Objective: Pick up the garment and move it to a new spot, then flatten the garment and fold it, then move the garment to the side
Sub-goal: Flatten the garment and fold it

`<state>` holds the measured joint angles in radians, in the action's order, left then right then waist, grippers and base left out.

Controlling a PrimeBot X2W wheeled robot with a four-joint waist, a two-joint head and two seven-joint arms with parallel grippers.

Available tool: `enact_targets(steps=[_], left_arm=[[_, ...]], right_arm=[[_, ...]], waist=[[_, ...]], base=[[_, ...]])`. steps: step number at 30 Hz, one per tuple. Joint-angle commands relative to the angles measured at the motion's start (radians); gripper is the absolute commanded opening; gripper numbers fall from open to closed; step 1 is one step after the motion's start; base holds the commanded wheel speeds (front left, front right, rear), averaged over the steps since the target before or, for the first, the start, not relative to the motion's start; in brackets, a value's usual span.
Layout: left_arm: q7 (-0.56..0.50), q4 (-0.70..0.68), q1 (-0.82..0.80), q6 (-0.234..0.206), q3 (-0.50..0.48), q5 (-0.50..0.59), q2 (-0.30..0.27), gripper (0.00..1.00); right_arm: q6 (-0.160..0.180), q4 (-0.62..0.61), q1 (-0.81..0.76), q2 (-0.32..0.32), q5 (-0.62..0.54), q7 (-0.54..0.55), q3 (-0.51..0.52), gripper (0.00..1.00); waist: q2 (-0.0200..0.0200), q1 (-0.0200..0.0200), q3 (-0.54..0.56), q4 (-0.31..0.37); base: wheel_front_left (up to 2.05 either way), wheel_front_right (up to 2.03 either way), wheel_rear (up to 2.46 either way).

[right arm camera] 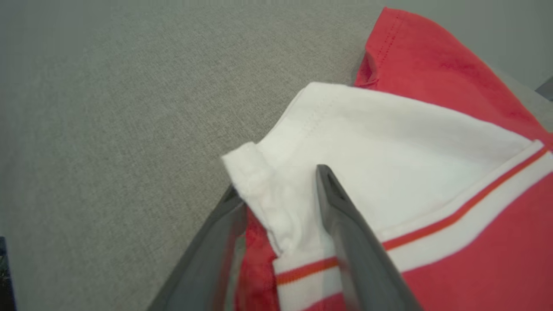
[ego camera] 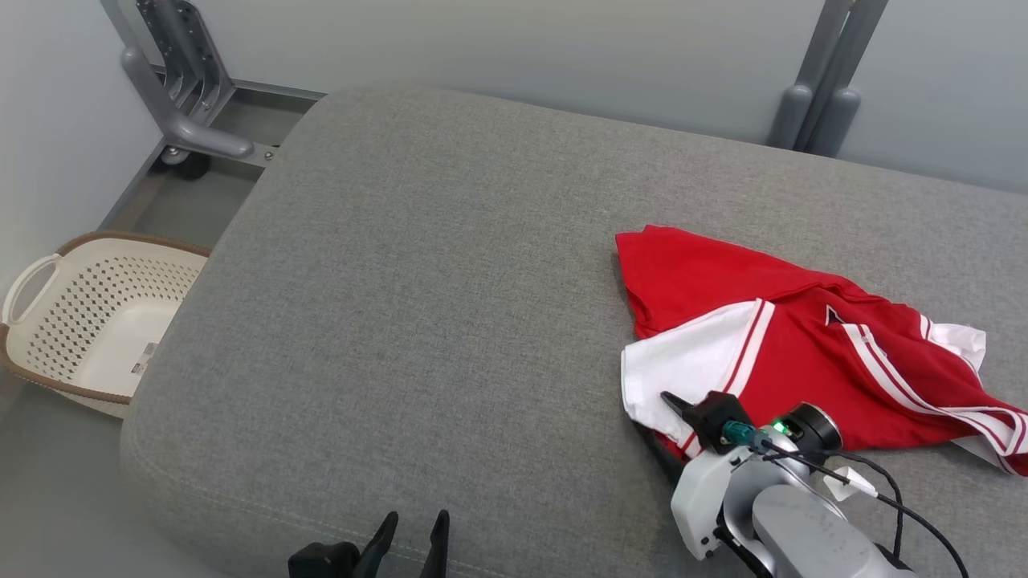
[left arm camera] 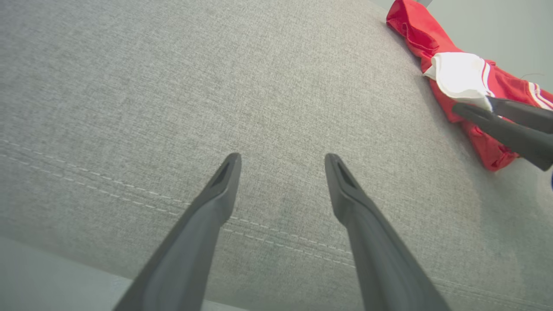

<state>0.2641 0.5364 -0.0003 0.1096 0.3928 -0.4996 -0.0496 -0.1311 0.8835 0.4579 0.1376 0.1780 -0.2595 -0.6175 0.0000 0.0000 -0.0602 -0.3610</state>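
Note:
The garment (ego camera: 803, 345) is a red shirt with white sleeves and striped trim, lying crumpled on the right half of the grey cushion (ego camera: 450, 281). My right gripper (ego camera: 658, 417) is at its near-left corner. In the right wrist view the right gripper (right arm camera: 278, 181) has its jaws apart astride the bunched white sleeve edge of the garment (right arm camera: 389, 142), one finger under the cloth and one on top. My left gripper (left arm camera: 281, 157) is open and empty over bare cushion near the front edge, also seen as the left gripper (ego camera: 416, 516). The left wrist view shows the garment (left arm camera: 458, 73) and the right gripper (left arm camera: 475, 106) at its right.
A cream perforated laundry basket (ego camera: 48, 321) with a brown rim stands on the floor left of the cushion. Grey metal frame parts rise at the back left (ego camera: 185, 120) and back right (ego camera: 819, 104), against a pale wall.

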Motion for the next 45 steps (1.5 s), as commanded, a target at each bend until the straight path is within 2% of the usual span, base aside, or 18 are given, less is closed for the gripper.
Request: enact_targets(steps=[1, 7, 11, 16, 20, 25, 30, 31, 32, 33, 37, 45], left_arm=[[0.0, 0.002, -0.006, -0.003, 0.0, -0.004, -0.002, 1.0], [0.0, -0.005, 0.007, -0.004, -0.014, -0.001, -0.002, 1.0], [0.0, -0.013, 0.006, -0.001, -0.025, 0.008, -0.002, 1.0], [0.0, -0.035, -0.001, 0.003, -0.043, 0.021, -0.002, 1.0], [0.0, -0.043, -0.022, 0.006, -0.05, 0.029, -0.002, 1.0], [0.0, -0.044, -0.048, 0.011, -0.051, 0.035, -0.002, 1.0], [0.0, -0.042, -0.07, 0.014, -0.039, 0.033, -0.002, 1.0], [0.0, -0.039, -0.074, 0.014, -0.031, 0.035, -0.002, 1.0], [0.0, -0.038, -0.079, 0.015, -0.025, 0.038, -0.002, 1.0], [0.0, -0.037, -0.085, 0.016, -0.018, 0.039, -0.002, 1.0], [0.0, -0.035, -0.114, 0.019, 0.004, 0.042, -0.002, 1.0], [0.0, -0.02, -0.265, 0.021, 0.087, 0.023, -0.003, 1.0]], right_arm=[[0.001, 0.003, 0.015, -0.002, -0.003, -0.005, 0.02, 0.0], [0.001, -0.085, -0.005, -0.01, -0.002, -0.006, 0.109, 0.0], [0.001, -0.19, -0.047, -0.001, 0.012, -0.006, 0.233, 0.0], [0.001, -0.389, -0.167, -0.008, 0.02, -0.005, 0.44, 0.0], [0.001, -0.5, -0.273, -0.021, 0.006, -0.006, 0.552, 0.0], [0.001, -0.516, -0.351, -0.04, 0.008, -0.006, 0.582, 0.0], [0.001, -0.469, -0.368, -0.048, 0.022, -0.006, 0.578, 0.0], [0.001, -0.427, -0.372, -0.05, 0.02, -0.006, 0.585, 0.15], [0.001, -0.403, -0.364, -0.054, 0.027, -0.006, 0.591, 0.72], [0.001, -0.387, -0.347, -0.055, 0.023, -0.006, 0.595, 1.0], [0.001, -0.372, -0.323, -0.064, 0.009, -0.006, 0.618, 1.0], [0.001, -0.462, -0.3, -0.077, -0.014, -0.006, 0.621, 1.0]], waist=[[0.0, 0.0, -0.001, -0.002], [0.0, 0.0, 0.009, 0.014], [0.0, 0.0, 0.022, 0.054], [0.0, 0.0, 0.033, 0.141], [0.0, 0.0, 0.031, 0.226], [0.0, 0.0, 0.024, 0.319], [0.0, 0.0, 0.019, 0.364], [0.0, 0.0, 0.018, 0.371], [0.0, 0.0, 0.017, 0.377], [0.0, 0.0, 0.016, 0.381], [0.0, 0.0, 0.005, 0.403], [0.0, 0.0, -0.041, 0.494]], base=[[0.0, 0.0, 0.0], [0.0, 0.0, 0.0], [0.0, 0.0, 0.0], [0.0, 0.0, 0.0], [0.0, 0.0, 0.0], [0.0, 0.0, 0.0], [0.0, 0.0, 0.0], [0.0, 0.0, 0.0], [0.0, 0.0, 0.0], [0.0, 0.0, 0.0], [0.0, 0.0, 0.0], [0.0, 0.0, 0.0]])
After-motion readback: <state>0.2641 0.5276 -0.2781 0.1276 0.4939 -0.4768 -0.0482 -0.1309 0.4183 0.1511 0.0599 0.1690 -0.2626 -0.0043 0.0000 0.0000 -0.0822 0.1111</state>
